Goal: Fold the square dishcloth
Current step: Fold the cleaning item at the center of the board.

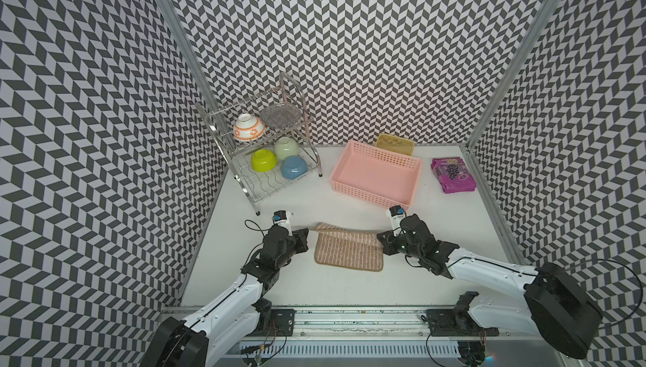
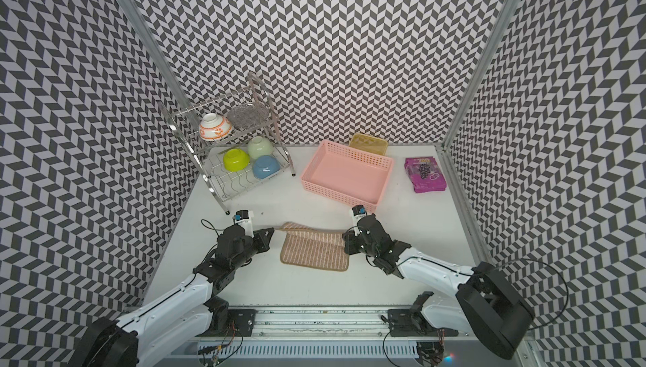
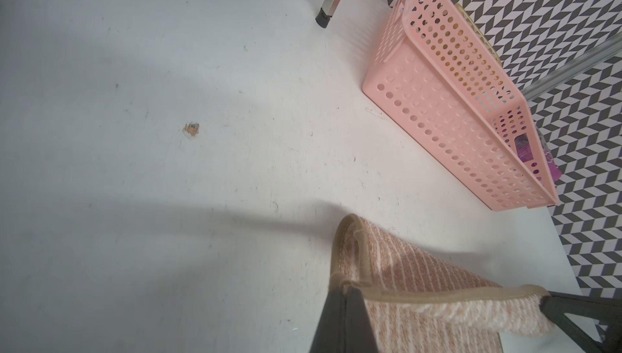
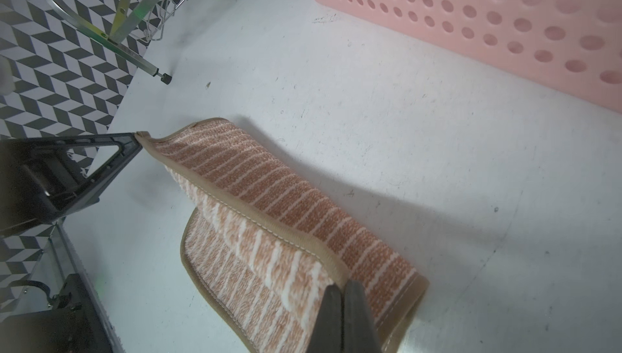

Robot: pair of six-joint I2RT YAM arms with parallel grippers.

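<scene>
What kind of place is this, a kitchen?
Probably a robot practice booth, not a real kitchen: black-and-white zigzag walls box in a white table, with a shiny metal wire dish rack and two white-and-black robot arms.

The purple packet (image 2: 424, 174) carried pale digits near its top that seemed to read "100"; the rest of its print was too small to read. The white labels (image 1: 397, 217) on both wrists were illegible.
</scene>
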